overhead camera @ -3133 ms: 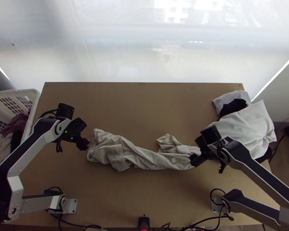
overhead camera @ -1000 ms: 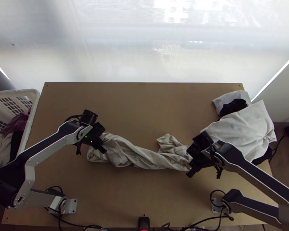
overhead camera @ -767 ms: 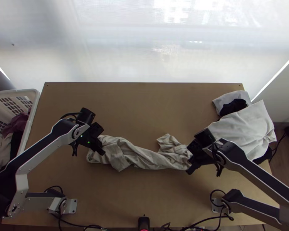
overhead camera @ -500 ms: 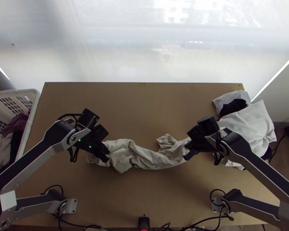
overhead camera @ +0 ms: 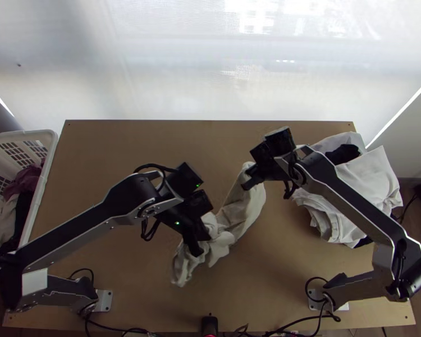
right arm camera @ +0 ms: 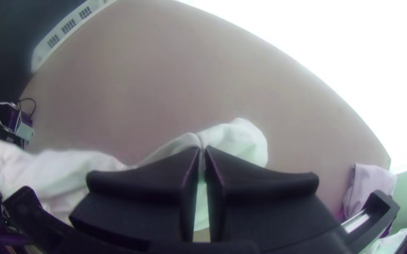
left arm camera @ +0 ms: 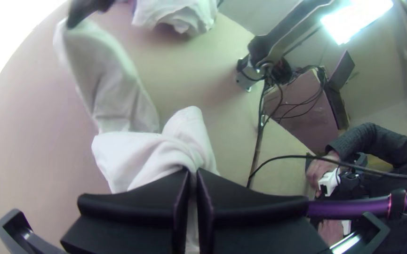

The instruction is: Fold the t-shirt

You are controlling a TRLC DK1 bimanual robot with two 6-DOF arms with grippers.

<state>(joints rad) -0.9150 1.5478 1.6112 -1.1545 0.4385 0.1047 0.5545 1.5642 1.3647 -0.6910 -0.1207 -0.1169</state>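
In the top view, the t-shirt [overhead camera: 244,210] is held up bunched over the middle of the tabletop [overhead camera: 143,281]. Its long axis goes slanting, from near left to far right; which end is its top, I cannot tell. No neat fold is made; I judge spreading and all folding are left. In the left wrist view, the left claw [left arm camera: 192,171] pinches bunched cloth. In the right wrist view, the right claw [right arm camera: 203,149] pinches cloth near one end.

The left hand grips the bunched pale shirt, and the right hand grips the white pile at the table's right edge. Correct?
The right hand grips that same shirt, not the white pile, as the right wrist view shows. The left hand does grip it.
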